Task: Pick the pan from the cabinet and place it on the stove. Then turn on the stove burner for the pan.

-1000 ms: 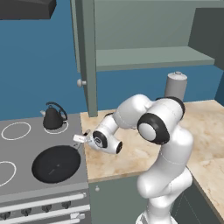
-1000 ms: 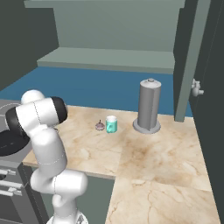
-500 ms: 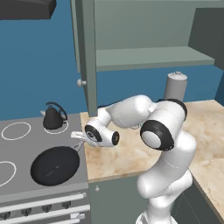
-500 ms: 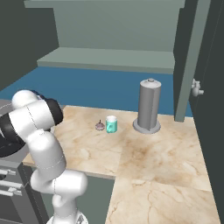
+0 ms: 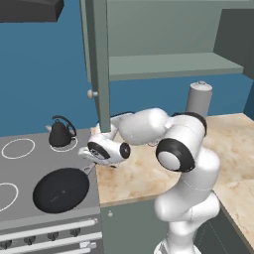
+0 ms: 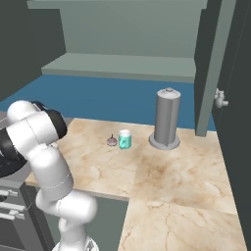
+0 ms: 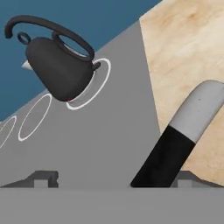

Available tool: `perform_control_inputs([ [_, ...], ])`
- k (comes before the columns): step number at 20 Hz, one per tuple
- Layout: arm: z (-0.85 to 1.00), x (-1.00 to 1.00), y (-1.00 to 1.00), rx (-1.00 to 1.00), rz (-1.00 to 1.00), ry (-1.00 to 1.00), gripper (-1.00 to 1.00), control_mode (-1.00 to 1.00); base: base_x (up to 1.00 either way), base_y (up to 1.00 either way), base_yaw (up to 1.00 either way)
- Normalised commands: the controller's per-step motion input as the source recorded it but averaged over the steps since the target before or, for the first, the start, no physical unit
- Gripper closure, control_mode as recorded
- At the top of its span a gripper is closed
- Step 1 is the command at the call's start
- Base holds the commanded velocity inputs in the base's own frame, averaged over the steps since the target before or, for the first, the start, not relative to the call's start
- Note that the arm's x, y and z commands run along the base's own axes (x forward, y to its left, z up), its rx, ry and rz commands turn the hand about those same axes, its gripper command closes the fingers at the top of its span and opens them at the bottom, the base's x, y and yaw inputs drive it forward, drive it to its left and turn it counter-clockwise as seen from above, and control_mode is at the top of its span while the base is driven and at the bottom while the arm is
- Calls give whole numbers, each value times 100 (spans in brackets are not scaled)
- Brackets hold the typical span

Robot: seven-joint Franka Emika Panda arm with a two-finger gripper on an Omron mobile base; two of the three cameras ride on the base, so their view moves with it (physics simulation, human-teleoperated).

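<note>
The black pan (image 5: 60,190) lies flat on the front right ring of the grey stove (image 5: 30,163). Its thin handle (image 5: 90,168) points toward the marble counter. My gripper (image 5: 85,155) hovers just above that handle, open and holding nothing. In the hand view the handle (image 7: 168,153), black with a pale end, crosses between my spread fingertips (image 7: 42,177), close to the right one, so my gripper (image 7: 113,180) straddles it. The grey-green cabinet (image 5: 163,64) stands open above the counter, its shelf bare.
A black kettle (image 5: 60,133) (image 7: 59,61) sits on the back right ring. A cabinet door (image 5: 99,64) hangs open just behind my hand. A grey canister (image 6: 166,120), a cyan cup (image 6: 125,140) and a small dark object (image 6: 112,142) stand on the counter. Dark knobs (image 5: 49,237) line the stove front.
My hand has drifted a little left and up, staying over the pan handle, and the elbow has swung over. The pan has slid slightly left and toward the stove's front.
</note>
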Motion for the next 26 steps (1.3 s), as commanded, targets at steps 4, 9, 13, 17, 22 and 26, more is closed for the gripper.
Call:
perform_control_inputs([
  [4, 0, 1, 0, -5, -6, 10, -100, -100, 0, 0, 0],
  [9, 0, 5, -2, -4, -4, 10, -100, -100, 0, 0, 0],
  [13, 1, 10, -20, -1, -2, 14, -100, -100, 0, 0, 0],
  [17, 0, 19, -37, 0, 0, 15, -100, -100, 0, 0, 0],
  [22, 0, 32, -51, 0, 0, 12, -100, -100, 0, 0, 0],
  [26, 18, 14, -39, 0, 0, 9, -100, -100, 0, 0, 0],
])
